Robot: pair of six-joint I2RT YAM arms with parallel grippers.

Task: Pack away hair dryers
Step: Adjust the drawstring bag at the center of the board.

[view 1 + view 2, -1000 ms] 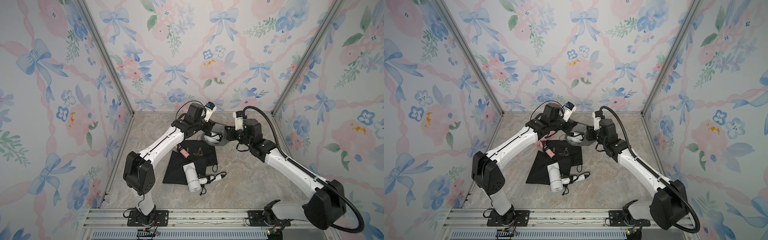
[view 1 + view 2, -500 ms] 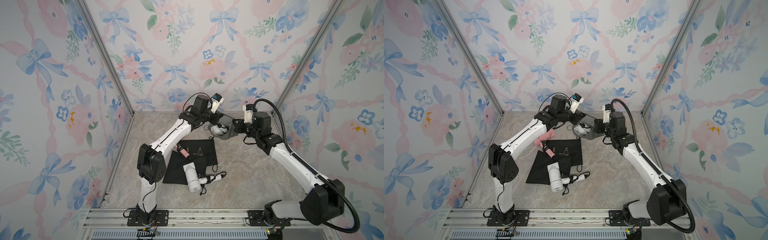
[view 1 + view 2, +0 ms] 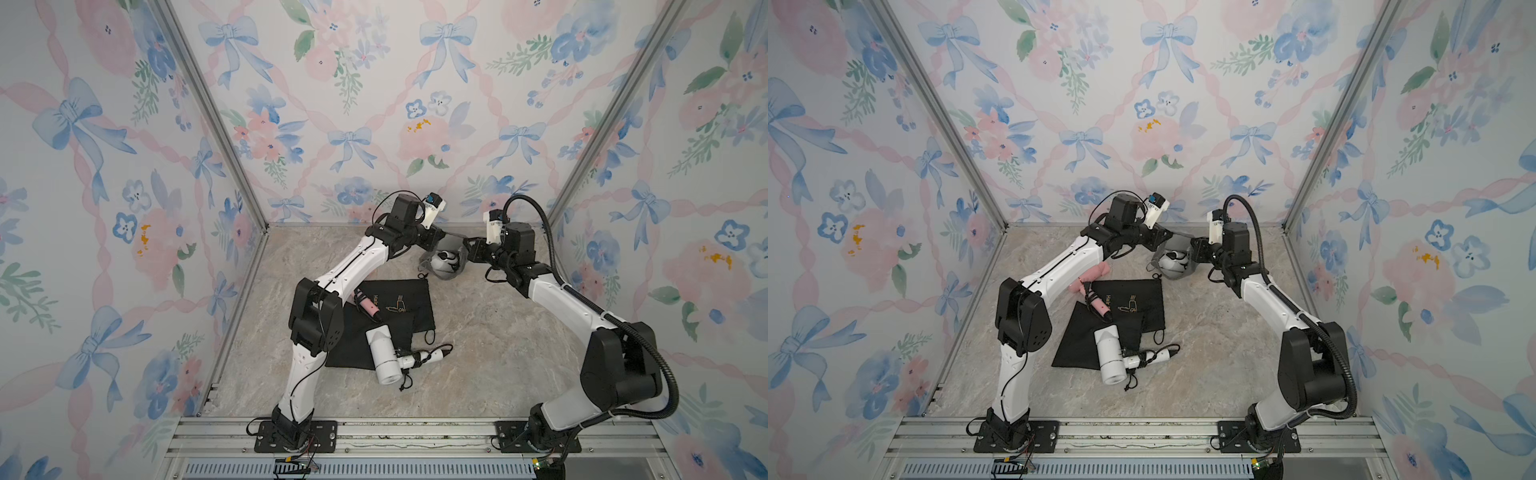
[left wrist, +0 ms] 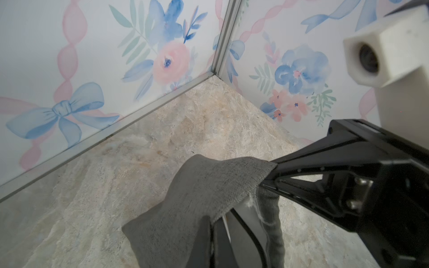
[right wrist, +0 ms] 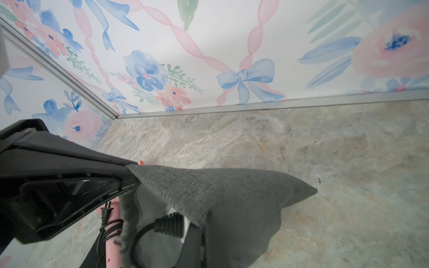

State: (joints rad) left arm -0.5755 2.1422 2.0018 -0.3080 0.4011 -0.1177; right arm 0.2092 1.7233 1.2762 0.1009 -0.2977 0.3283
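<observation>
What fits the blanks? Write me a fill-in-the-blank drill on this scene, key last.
1. The held pouch, pinched by the left end effector and right end effector, is coloured ____.
2. The bagged dryer is coloured ____.
3. The pink dryer overlaps one of the ____ black pouches.

Missing words: grey; white; two.

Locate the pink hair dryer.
In both top views the pink hair dryer lies on the table left of centre, tucked beside the left arm, its handle overlapping the left edge of the rear black pouch.
</observation>
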